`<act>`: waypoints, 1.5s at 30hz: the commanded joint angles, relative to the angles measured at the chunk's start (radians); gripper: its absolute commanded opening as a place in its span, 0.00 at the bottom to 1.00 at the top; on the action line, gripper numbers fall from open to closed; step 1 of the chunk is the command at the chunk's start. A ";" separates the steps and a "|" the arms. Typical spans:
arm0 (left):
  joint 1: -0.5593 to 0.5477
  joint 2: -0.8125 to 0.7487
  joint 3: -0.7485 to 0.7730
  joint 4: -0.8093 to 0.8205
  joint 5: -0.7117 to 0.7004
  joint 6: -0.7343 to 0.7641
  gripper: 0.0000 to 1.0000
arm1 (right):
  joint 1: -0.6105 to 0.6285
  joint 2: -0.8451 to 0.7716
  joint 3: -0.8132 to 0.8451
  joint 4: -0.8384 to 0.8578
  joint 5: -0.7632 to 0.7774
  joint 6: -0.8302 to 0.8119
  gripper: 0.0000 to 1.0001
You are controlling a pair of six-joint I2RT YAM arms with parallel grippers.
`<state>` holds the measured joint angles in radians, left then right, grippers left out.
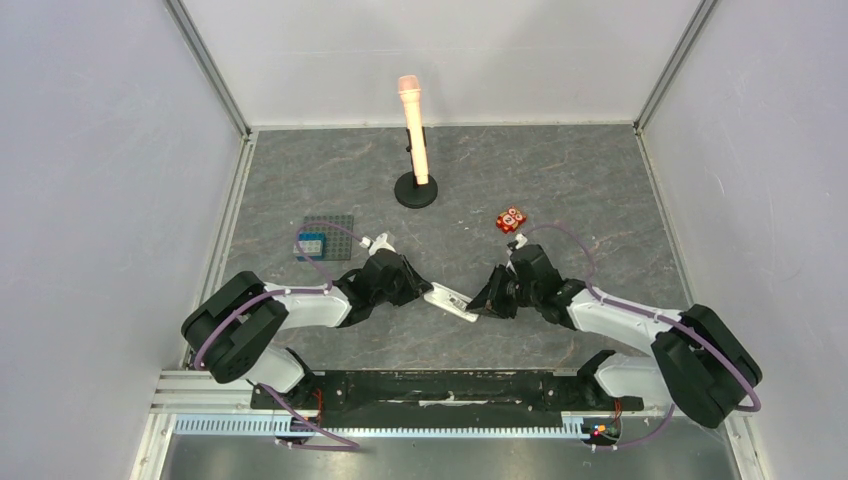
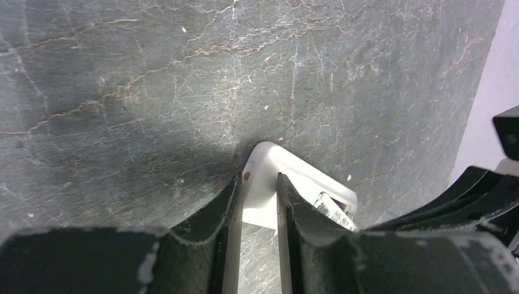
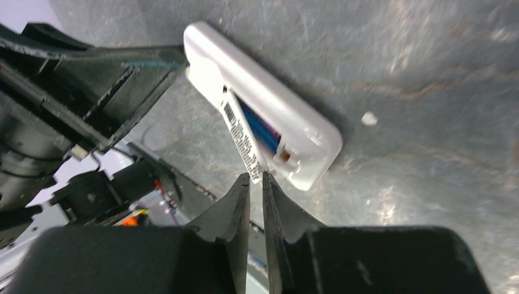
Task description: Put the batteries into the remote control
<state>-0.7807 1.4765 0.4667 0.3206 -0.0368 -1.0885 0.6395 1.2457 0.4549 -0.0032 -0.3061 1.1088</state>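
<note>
The white remote control (image 1: 450, 301) lies back side up between both arms, its compartment open. My left gripper (image 1: 425, 290) is shut on one end of it (image 2: 269, 177); in the left wrist view my gripper (image 2: 260, 177) has a finger on each side of it. In the right wrist view a blue battery (image 3: 260, 125) lies in the remote's (image 3: 269, 104) compartment. A white printed strip (image 3: 242, 131) stands up along that compartment's edge. My right gripper (image 3: 256, 176) is almost fully shut, its tips pinching the strip's end. The second battery is not in view.
A pink microphone (image 1: 413, 130) stands on a black base at the back centre. A small red block with white circles (image 1: 512, 219) lies just behind the right arm. A grey studded plate (image 1: 328, 237) with a blue brick (image 1: 311, 244) lies behind the left arm.
</note>
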 commanded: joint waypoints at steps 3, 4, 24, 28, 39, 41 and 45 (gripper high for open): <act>-0.012 0.031 -0.031 -0.105 -0.005 -0.024 0.09 | 0.013 -0.051 -0.051 0.177 -0.114 0.178 0.15; -0.012 0.030 -0.032 -0.104 -0.006 -0.025 0.08 | 0.012 -0.055 -0.058 0.183 -0.111 0.185 0.15; -0.012 -0.043 -0.017 -0.126 -0.058 0.039 0.20 | 0.154 -0.054 0.241 -0.284 0.381 -0.252 0.40; -0.011 -0.111 0.011 -0.156 -0.091 0.107 0.33 | 0.267 -0.038 0.249 -0.314 0.490 -0.224 0.44; -0.008 -0.243 0.058 -0.240 -0.173 0.226 0.45 | 0.378 0.059 0.239 -0.289 0.568 -0.143 0.59; -0.006 -0.270 0.047 -0.244 -0.179 0.226 0.46 | 0.391 0.084 0.244 -0.278 0.571 -0.128 0.59; -0.006 -0.318 0.025 -0.248 -0.183 0.225 0.47 | 0.409 0.144 0.268 -0.260 0.584 -0.120 0.60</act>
<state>-0.7876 1.2110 0.5014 0.0792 -0.1768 -0.9142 1.0298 1.3441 0.6735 -0.3038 0.2245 0.9573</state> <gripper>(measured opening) 0.459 0.595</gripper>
